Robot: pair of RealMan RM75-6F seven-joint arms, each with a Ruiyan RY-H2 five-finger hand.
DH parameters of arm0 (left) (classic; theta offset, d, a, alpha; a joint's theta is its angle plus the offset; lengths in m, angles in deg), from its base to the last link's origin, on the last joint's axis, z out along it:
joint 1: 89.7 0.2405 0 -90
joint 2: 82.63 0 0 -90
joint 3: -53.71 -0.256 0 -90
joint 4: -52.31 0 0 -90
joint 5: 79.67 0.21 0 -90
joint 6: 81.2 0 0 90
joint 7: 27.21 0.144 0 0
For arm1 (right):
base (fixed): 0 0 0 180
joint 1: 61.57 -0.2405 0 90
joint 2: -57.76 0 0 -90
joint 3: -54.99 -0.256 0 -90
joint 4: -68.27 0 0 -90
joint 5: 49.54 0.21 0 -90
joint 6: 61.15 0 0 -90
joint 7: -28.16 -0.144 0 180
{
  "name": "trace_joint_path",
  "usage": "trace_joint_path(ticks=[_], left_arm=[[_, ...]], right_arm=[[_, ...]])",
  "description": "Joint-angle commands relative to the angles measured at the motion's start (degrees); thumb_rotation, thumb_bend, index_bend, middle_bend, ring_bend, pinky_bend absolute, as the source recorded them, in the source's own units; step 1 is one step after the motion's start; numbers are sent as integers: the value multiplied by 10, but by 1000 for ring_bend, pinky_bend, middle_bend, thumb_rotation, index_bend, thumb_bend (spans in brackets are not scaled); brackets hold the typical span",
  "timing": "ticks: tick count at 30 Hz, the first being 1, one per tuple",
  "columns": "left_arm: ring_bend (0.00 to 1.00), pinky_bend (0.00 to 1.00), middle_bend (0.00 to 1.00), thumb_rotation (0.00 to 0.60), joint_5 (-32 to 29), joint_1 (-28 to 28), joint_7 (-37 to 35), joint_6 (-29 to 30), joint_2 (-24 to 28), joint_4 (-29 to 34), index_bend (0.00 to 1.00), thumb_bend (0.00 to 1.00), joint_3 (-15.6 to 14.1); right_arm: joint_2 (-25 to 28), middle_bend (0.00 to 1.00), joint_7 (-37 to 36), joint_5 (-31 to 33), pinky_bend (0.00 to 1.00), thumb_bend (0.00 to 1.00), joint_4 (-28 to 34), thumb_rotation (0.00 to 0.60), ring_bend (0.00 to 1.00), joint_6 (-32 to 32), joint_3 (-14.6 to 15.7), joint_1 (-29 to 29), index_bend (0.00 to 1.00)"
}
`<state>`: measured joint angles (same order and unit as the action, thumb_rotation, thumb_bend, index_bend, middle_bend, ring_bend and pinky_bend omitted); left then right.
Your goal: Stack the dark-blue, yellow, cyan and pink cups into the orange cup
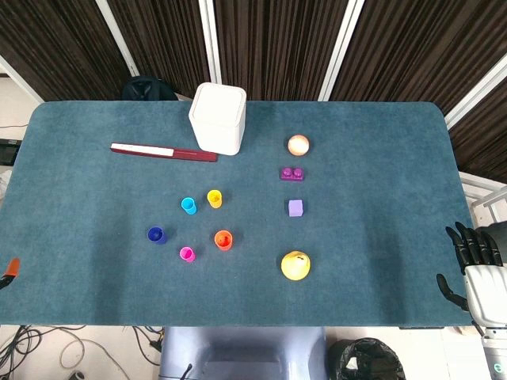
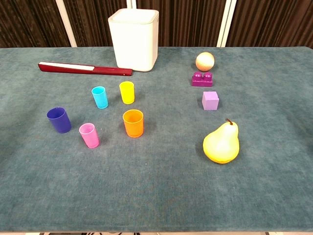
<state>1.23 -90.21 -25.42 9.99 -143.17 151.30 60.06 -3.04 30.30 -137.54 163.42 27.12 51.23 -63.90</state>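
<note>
Five small cups stand upright and apart on the blue-green table (image 1: 380, 237), left of centre. The orange cup (image 1: 223, 239) (image 2: 133, 123) is nearest the middle. The pink cup (image 1: 187, 254) (image 2: 89, 135) stands to its left, and the dark-blue cup (image 1: 156, 234) (image 2: 58, 120) further left. The cyan cup (image 1: 188, 206) (image 2: 100, 97) and yellow cup (image 1: 215, 198) (image 2: 126, 92) stand behind them. My right hand (image 1: 475, 265) hangs off the table's right edge, fingers apart and holding nothing, far from the cups. The head view shows only the tip of my left hand.
A white bin (image 1: 218, 118) stands at the back, with a dark-red flat stick (image 1: 162, 152) to its left. On the right lie a yellow pear (image 1: 295, 265), a purple cube (image 1: 295, 207), a magenta brick (image 1: 292, 173) and a pale ball (image 1: 299, 145).
</note>
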Motion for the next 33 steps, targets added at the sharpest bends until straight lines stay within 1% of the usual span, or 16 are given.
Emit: trace_joint_path(ticks=[1, 23, 28, 31, 33], left_arm=[[0, 0, 35, 600, 0, 0, 0, 0, 0, 0, 143, 288, 0], [0, 0, 32, 600, -6, -1, 2, -7, 2, 3, 143, 281, -1], [0, 0, 28, 600, -16, -8, 16, -31, 6, 9, 140, 239, -5], [0, 0, 28, 600, -8, -21, 23, -55, 14, 17, 138, 215, -10], [0, 0, 28, 600, -2, -40, 34, -79, 21, 26, 136, 201, -7]], right_arm=[[0, 0, 0, 0, 0, 424, 0, 600, 58, 0, 0, 0, 36], [2, 0, 1, 2, 0, 424, 3, 600, 58, -2, 0, 0, 36], [2, 0, 3, 5, 0, 423, 3, 600, 58, -4, 1, 1, 36], [1, 0, 5, 5, 0, 423, 5, 600, 58, -3, 1, 1, 36], [0, 0, 10, 4, 0, 424, 5, 600, 58, -4, 1, 0, 36]])
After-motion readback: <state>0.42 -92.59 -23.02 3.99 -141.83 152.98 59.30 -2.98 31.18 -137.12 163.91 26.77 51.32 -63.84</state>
